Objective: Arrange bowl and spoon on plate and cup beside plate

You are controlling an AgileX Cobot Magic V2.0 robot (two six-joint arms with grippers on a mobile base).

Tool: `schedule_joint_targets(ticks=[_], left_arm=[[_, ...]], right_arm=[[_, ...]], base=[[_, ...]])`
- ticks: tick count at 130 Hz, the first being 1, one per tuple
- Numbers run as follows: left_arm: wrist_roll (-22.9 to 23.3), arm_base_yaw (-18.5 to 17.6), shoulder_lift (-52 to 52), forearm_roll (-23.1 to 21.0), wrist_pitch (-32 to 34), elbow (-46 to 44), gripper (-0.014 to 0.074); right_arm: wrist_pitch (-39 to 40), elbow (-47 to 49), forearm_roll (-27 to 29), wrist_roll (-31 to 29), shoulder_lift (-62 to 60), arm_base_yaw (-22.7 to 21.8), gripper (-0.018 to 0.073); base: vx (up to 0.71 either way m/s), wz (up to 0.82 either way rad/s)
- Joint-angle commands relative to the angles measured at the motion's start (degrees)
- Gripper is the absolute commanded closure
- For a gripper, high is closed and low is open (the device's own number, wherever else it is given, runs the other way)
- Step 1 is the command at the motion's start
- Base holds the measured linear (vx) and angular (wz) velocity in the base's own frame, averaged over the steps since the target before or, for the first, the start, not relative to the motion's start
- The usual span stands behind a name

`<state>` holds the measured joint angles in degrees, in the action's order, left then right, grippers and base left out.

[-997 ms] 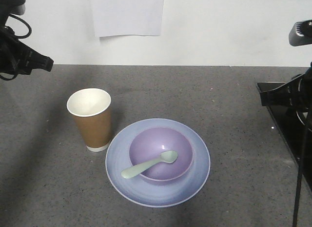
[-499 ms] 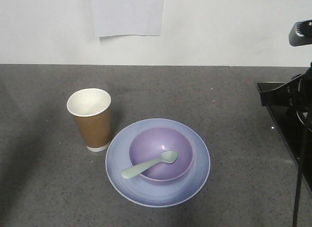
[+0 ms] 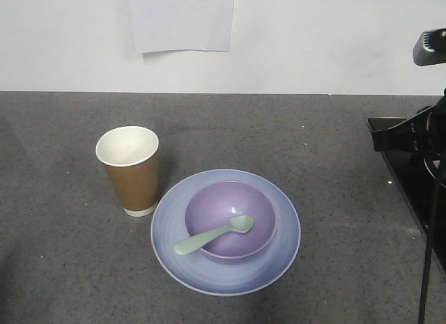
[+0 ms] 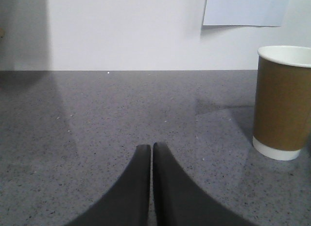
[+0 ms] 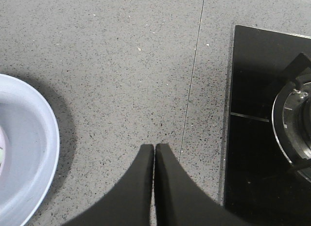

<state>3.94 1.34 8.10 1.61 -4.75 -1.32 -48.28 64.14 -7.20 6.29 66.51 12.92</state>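
Observation:
The lavender bowl [image 3: 231, 219] sits in the middle of the pale blue plate [image 3: 279, 258] on the grey counter. A mint-green spoon [image 3: 213, 235] leans in the bowl, scoop inside and handle over the front-left rim. Just left of the plate stands the brown paper cup [image 3: 131, 169] upright, also at the right of the left wrist view, cup [image 4: 282, 102]. My left gripper [image 4: 151, 147] is shut and empty, low over bare counter left of the cup. Over the counter between the plate's edge [image 5: 41, 153] and the stove, my right gripper [image 5: 154, 147] is shut and empty.
A black glass stove top [image 3: 411, 178] with a burner [image 5: 294, 119] lies along the right edge of the counter. A white sheet of paper [image 3: 181, 19] hangs on the back wall. My right arm [image 3: 411, 132] shows at the right edge of the front view.
My left arm, seen at the upper left earlier, has pulled out of the front view. Bowl, spoon, plate, cup and right arm have not moved.

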Motion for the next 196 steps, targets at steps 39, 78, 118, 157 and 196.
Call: schedule_joint_targets(ticks=[39,78,118,157,196], left_arm=[[0.84,-0.03,-9.71,0.11,0.55,3.41,0.0604],[-0.28,-2.92,-9.71,0.11,0.61,3.41,0.0604],[-0.33,-2.92,-9.66,0.11,0.1,3.35,0.0604],[-0.33,-2.92,-9.66,0.11,0.17,3.35,0.0604],[-0.33,-2.92,-9.66,0.11,0.17,3.35,0.0604]], right_arm=[[3.04,1.57,-1.08,0.09,-1.26,-0.35,0.0564],[2.97,1.57,-1.08,0.09,-1.26,-0.35,0.0564],[2.97,1.57,-1.08,0.09,-1.26,-0.35,0.0564],[2.97,1.57,-1.08,0.09,-1.26,-0.35,0.0564],[2.97,1.57,-1.08,0.09,-1.26,-0.35,0.0564]], base=[[0.0,0.0],[0.0,0.0],[0.0,0.0],[0.0,0.0],[0.0,0.0]])
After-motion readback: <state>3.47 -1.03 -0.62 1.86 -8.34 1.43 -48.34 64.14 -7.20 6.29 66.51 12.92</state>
